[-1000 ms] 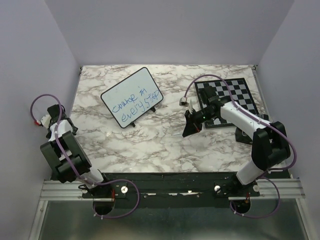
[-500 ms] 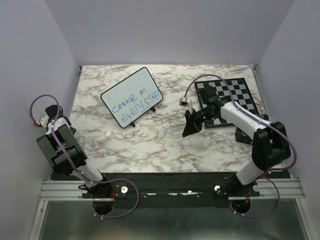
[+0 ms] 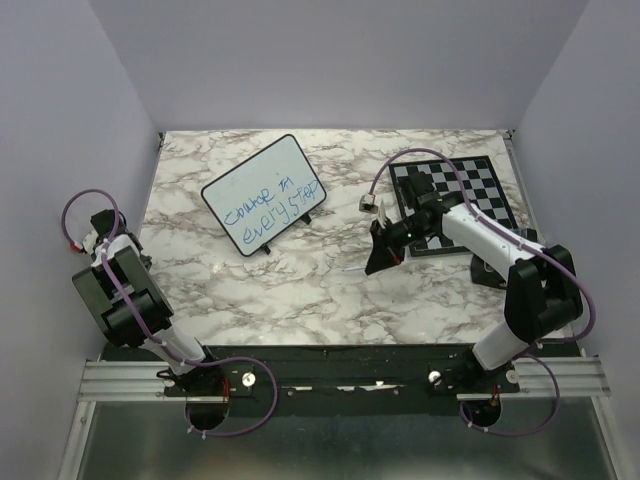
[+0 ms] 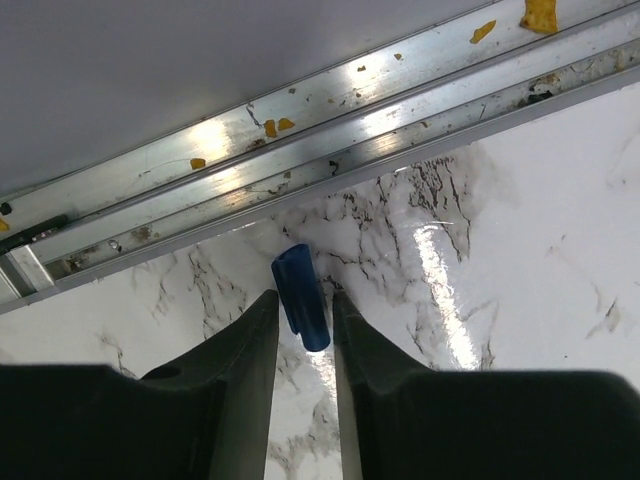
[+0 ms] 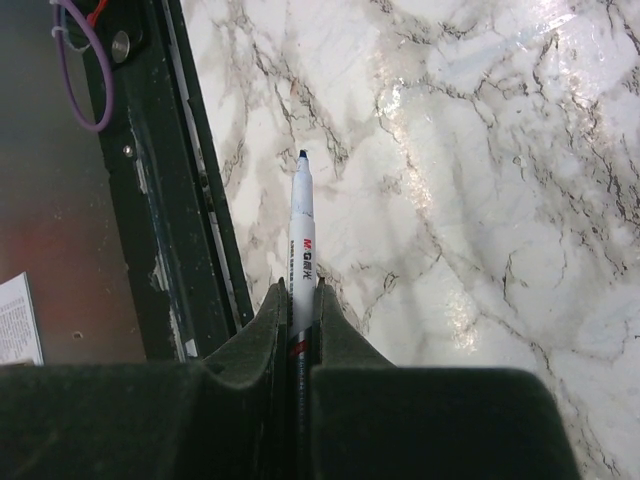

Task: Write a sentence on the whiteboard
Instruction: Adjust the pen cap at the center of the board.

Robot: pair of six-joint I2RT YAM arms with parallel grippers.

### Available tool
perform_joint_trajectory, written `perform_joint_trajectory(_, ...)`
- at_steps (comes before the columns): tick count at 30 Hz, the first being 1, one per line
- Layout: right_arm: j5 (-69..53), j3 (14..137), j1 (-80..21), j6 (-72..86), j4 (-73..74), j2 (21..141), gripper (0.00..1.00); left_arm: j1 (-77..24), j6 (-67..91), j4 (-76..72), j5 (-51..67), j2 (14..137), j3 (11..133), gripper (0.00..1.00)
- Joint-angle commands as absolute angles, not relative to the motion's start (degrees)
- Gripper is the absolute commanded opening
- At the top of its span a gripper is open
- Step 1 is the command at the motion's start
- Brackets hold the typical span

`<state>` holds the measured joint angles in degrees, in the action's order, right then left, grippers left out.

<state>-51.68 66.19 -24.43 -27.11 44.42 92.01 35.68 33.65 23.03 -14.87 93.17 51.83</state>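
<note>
The whiteboard [image 3: 240,180] stands tilted at the back left of the marble table. The sentence [image 3: 268,208] runs across it in two lines of blue handwriting. My right gripper [image 3: 378,258] is to the right of the board and apart from it. In the right wrist view it [image 5: 300,287] is shut on a white marker [image 5: 302,215], uncapped, tip pointing away over the table. My left gripper [image 3: 103,226] is at the table's left edge. In the left wrist view it [image 4: 305,300] is closing on a blue marker cap [image 4: 296,272] that sticks out past the fingertips.
A black-and-white chessboard [image 3: 475,188] lies at the back right, under my right arm. An aluminium rail [image 4: 330,130] runs along the table's edge by the wall, just beyond the left gripper. A black frame bar [image 5: 190,220] borders the table near the marker tip.
My left arm has come down a little at the table's left edge, to the cap. The right arm and the whiteboard have barely moved.
</note>
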Motion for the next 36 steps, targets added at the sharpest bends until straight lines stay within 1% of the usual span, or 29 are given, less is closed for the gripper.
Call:
perform_joint_trajectory(1, -53.26, 67.68, -24.7, -28.39, 45.79, 89.47, 0.0, 36.91, 32.61, 23.11, -11.34, 95.01, 51.15, 0.34)
perform_joint_trajectory(4, -53.17, 67.76, -24.7, -28.39, 45.79, 89.12, 0.0, 37.0, 32.7, 23.2, -10.2, 95.01, 50.71, 0.28)
perform_joint_trajectory(7, -53.26, 67.85, -24.7, -28.56, 45.88, 89.12, 0.01, 36.91, 33.92, 23.47, -7.74, 95.27, 49.66, 0.24)
perform_joint_trajectory(11, -53.26, 68.03, -24.7, -28.74, 46.14, 88.77, 0.01, 35.87, 37.26, 23.38, -3.26, 96.06, 47.38, 0.23)
perform_joint_trajectory(13, -53.44, 68.12, -24.7, -28.83, 46.23, 88.59, 0.0, 35.25, 38.66, 24.51, -2.89, 96.42, 46.4, 0.19)
perform_joint_trajectory(16, -53.79, 68.12, -24.7, -28.92, 46.32, 87.63, 0.0, 33.93, 40.6, 25.13, -1.94, 93.43, 44.56, 0.18)
perform_joint_trajectory(21, -54.32, 68.29, -24.61, -29.09, 46.58, 85.61, 0.01, 32.52, 44.63, 28.47, 1.93, 93.34, 43.77, 0.18)
perform_joint_trajectory(27, -54.84, 68.38, -24.61, -28.92, 46.67, 83.24, 0.01, 24.18, 48.42, 30.41, -1.92, 91.68, 42.54, 0.19)
perform_joint_trajectory(30, -54.84, 68.47, -24.7, -28.92, 46.67, 82.18, 0.01, 17.33, 50.36, 31.46, -3.86, 90.62, 42.54, 0.19)
perform_joint_trajectory(36, -55.11, 68.47, -24.7, -28.83, 46.67, 80.86, 0.01, 7.67, 55.28, 32.61, -4.57, 85.97, 40.44, 0.19)
